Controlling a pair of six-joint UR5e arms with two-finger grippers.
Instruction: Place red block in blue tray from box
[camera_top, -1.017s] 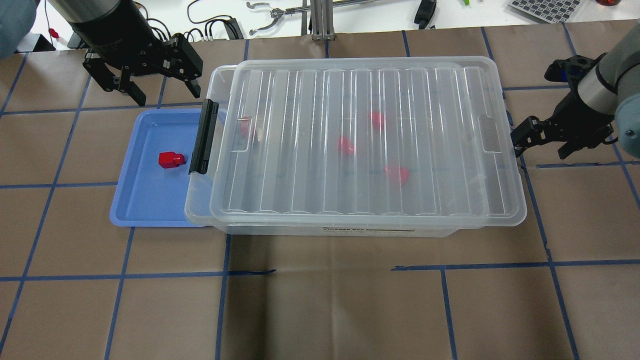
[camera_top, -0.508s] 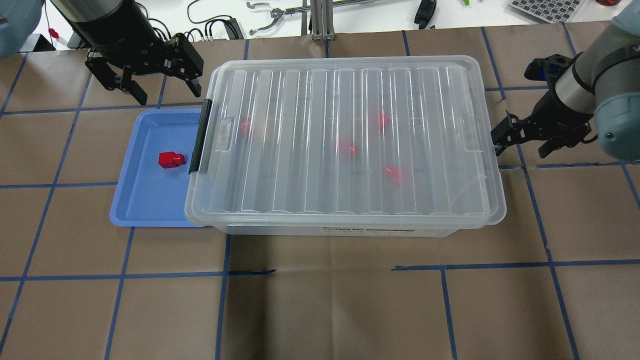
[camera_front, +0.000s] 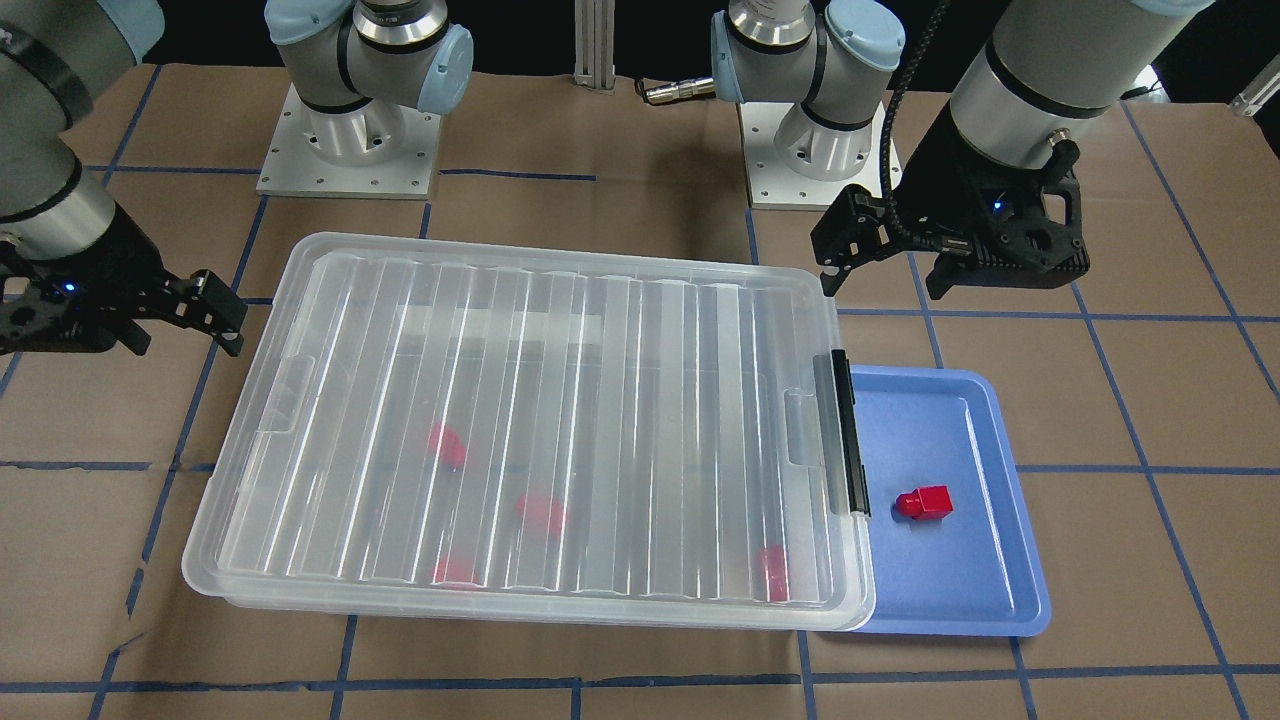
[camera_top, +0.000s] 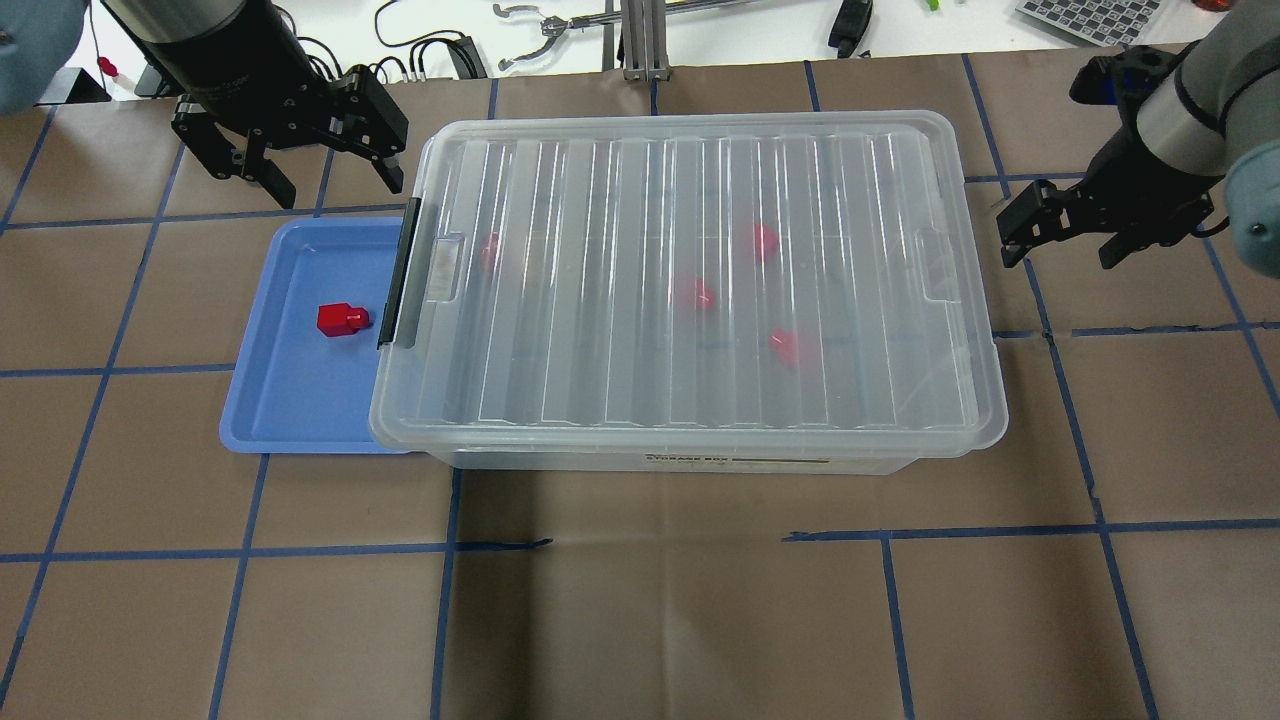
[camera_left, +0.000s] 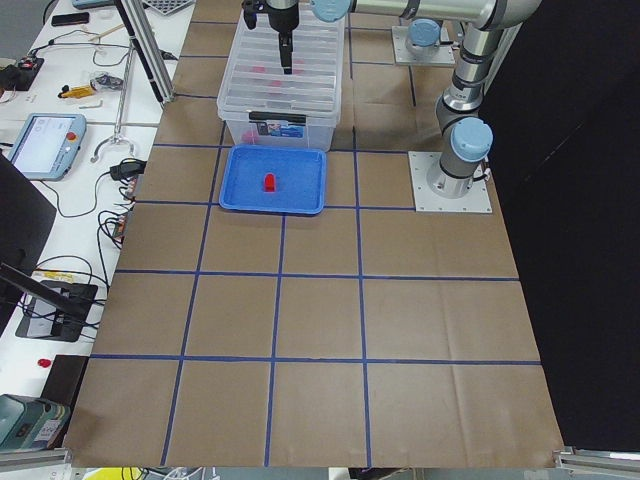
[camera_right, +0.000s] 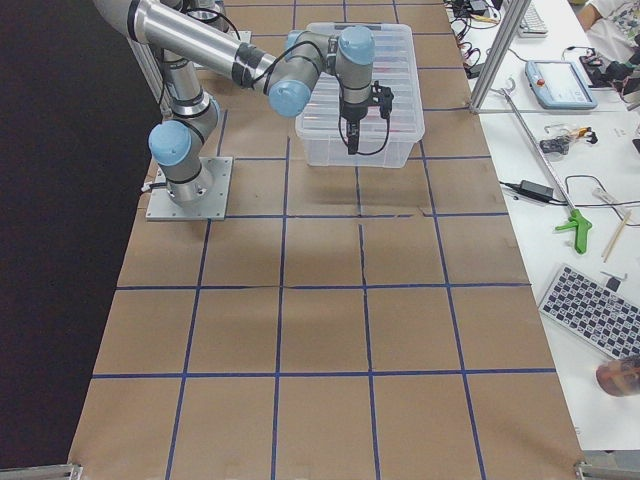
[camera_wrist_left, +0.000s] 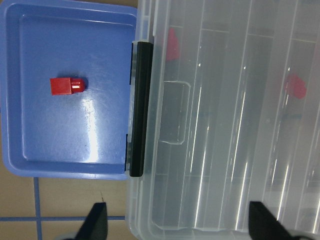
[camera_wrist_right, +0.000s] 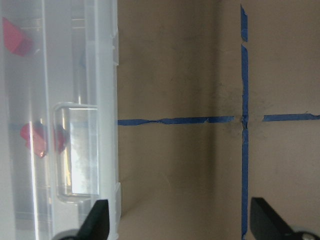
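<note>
Plainly, the red block (camera_top: 343, 320) is lying in the blue tray (camera_top: 300, 405), left of centre in the overhead frame, resting on the tray floor apart from every rim. Its long axis is running left to right in that frame, in line with the long side of the box (camera_top: 690, 455). The cube body is sitting to the left and the narrower stub is pointing right, toward the black latch bar (camera_top: 400, 275). From the front-facing camera the stub is pointing left instead, again at the latch. The tray is sitting on the table against the latch end of the box, its near edge tucked under the rim of the ribbed lid (camera_top: 690, 180). The lid is covering the box, and four more red blocks (camera_top: 693, 293) are showing through it as blurred patches. The left end effector (camera_top: 335, 185) is hovering at the upper left of the overhead frame, beyond the tray's far edge, with its jaws spread wide. The right end effector (camera_top: 1060, 250) is hanging at the upper right, beside the box's other short end and clear of it, its jaws likewise apart.
</note>
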